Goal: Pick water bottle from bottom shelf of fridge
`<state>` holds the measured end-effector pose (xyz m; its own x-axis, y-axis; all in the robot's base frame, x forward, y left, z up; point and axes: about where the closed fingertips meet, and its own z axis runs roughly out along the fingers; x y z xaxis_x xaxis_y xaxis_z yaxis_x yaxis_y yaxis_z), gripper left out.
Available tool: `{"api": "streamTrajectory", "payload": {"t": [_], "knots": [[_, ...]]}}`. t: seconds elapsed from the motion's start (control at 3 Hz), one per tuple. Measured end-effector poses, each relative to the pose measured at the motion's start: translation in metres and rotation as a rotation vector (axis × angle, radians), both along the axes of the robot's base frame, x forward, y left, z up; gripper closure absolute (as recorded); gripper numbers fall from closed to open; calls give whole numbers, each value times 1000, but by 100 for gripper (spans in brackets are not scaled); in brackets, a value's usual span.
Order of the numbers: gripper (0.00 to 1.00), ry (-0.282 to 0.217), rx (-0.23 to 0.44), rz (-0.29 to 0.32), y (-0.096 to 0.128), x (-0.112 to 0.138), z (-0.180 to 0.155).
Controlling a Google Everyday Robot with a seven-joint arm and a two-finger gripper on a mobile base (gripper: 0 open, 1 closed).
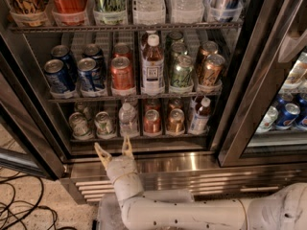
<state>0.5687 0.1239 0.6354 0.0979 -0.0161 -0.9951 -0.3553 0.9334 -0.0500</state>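
The fridge [158, 164] stands open before me, a steel-framed drinks cooler with wire racks. On its bottom shelf [139, 139] the water bottle [127, 120] stands third lane from the left, small, clear, white-capped. My gripper [115, 150] is open, its two pale fingers spread, low in front of the shelf's steel edge, just below and slightly left of the bottle, not touching it.
Cans flank the bottle: green ones [104, 124] to the left, orange ones [152, 121] to the right. An amber tea bottle [199, 116] stands further right. The middle rack holds cans and a tall tea bottle [152, 65]. Cables [21, 202] lie on the floor at left.
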Motion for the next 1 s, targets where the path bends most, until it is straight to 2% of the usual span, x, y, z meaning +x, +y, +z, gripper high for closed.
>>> {"api": "streamTrajectory", "payload": {"t": [0.33, 0.67, 1.0], "knots": [[30, 56, 87, -54, -9, 13, -17], [23, 69, 132, -114, -21, 22, -21], [24, 55, 152, -185, -37, 23, -17]]}}
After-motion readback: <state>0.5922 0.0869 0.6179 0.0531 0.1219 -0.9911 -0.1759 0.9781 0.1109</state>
